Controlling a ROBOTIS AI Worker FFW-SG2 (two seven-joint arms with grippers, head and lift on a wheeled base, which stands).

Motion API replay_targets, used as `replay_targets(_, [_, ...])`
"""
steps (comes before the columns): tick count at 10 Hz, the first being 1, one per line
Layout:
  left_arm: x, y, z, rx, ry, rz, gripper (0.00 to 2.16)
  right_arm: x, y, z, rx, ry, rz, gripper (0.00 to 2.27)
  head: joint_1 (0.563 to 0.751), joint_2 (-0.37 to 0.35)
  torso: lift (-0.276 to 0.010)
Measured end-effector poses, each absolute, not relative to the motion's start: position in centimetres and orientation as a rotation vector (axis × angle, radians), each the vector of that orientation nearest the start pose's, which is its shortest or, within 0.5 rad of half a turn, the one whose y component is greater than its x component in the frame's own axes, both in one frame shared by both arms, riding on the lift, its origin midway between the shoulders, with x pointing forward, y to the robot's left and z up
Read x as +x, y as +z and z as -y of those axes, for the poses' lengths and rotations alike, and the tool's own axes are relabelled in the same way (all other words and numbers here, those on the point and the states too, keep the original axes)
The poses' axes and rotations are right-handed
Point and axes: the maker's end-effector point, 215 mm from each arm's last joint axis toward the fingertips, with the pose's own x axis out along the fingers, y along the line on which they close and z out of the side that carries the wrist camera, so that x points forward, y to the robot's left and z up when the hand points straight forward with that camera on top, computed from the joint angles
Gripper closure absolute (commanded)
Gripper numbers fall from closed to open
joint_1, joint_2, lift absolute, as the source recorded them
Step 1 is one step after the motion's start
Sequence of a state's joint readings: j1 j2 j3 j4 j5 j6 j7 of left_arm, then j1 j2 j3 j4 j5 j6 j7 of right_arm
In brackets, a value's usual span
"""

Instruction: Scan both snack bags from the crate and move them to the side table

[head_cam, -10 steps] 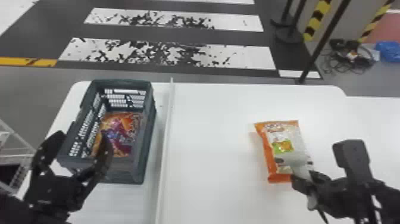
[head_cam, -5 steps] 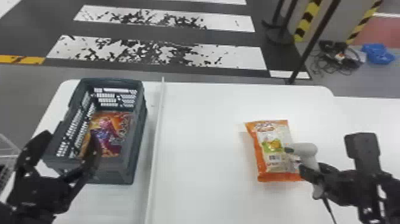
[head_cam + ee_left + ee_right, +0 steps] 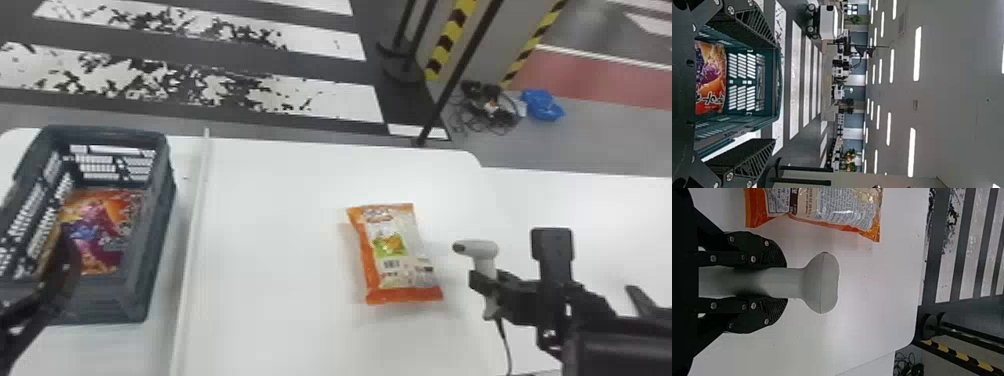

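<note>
The white table (image 3: 280, 240) bore the crate (image 3: 155, 240) on its left part. At the crate's near end was the left gripper (image 3: 62, 272), its jaws wide apart with nothing between them. The right gripper (image 3: 486, 290) was to the right, its jaws clamped on the scanner's handle. One orange bag (image 3: 395, 255) lay flat on the table between crate and scanner (image 3: 477, 247); another bag (image 3: 100, 230) lay inside the crate.

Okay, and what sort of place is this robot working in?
Probably a large indoor robotics test or demonstration hall: worn crosswalk-style stripes are marked on the floor, long rows of strip lights run across the ceiling, and black-and-yellow hazard striping stands beyond the table.
</note>
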State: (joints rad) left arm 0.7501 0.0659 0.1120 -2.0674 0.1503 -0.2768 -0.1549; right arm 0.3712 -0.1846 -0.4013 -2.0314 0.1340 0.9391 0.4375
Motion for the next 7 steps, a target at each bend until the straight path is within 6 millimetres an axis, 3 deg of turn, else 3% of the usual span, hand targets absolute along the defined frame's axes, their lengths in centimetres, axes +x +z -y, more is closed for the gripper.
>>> replay_targets(4, [36.3, -33.6, -26.2, -0.018, -0.081, 0.035, 0.15, 38.3, -52.2, 47.7, -0.106, -0.114, -0.824, 2.25, 0.695, -0.320, -0.075])
replay_targets(7, [36.2, -33.4, -26.1, -0.018, -0.085, 0.038, 0.15, 38.6, -53.5, 48.4, -0.112, -0.110, -0.838, 2.25, 0.695, -0.330, -0.075])
